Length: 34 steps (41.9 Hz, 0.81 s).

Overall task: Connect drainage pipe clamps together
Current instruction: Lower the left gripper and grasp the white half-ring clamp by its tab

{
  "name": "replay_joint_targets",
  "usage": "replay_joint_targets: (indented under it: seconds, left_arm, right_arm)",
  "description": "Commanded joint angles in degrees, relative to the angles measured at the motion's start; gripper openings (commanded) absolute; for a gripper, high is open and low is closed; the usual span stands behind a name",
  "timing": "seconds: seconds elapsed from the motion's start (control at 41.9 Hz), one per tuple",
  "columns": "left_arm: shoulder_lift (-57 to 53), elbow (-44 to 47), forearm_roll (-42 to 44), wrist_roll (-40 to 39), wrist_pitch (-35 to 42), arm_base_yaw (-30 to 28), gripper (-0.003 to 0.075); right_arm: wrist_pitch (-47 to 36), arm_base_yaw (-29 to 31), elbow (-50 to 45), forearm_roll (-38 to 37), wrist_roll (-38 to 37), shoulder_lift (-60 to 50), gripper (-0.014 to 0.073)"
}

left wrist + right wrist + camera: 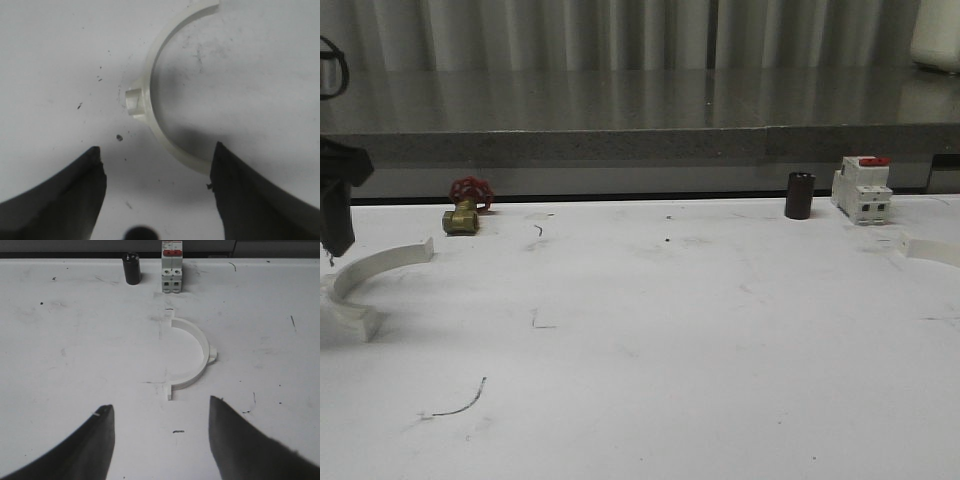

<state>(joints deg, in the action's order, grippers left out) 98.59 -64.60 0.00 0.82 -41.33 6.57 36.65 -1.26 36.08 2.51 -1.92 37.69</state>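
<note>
One white half-ring drainage pipe clamp [370, 272] lies at the table's far left, its tabs pointing right. My left gripper [334, 215] hangs just above its near end. In the left wrist view that clamp [155, 95] curves between the open fingers [65, 200], nothing gripped; my left gripper [156, 162] stands over the clamp's near end. The second clamp [932, 250] lies at the right edge of the table. In the right wrist view this clamp [197, 357] rests flat ahead of my open right gripper [161, 412], apart from it.
A brass valve with a red handwheel [467, 207] stands at the back left. A dark cylinder [799, 195] and a white-and-red breaker [861, 188] stand at the back right, close behind the right clamp. The table [650, 340] is white and marked with scratches.
</note>
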Motion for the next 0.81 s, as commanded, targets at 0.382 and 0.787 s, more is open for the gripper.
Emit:
replay_joint_targets:
  seconds: [0.382,0.787]
  left_arm:
    - [8.88,-7.37,0.44,-0.3,4.81,0.21,0.0441]
    - [9.16,-7.62,-0.39,-0.3,3.68,0.21,0.0132]
  right_arm:
    - [-3.51,0.33,2.0,-0.61,0.24,0.22,0.0449]
    - [-3.51,0.33,2.0,-0.61,0.24,0.22,0.0449]
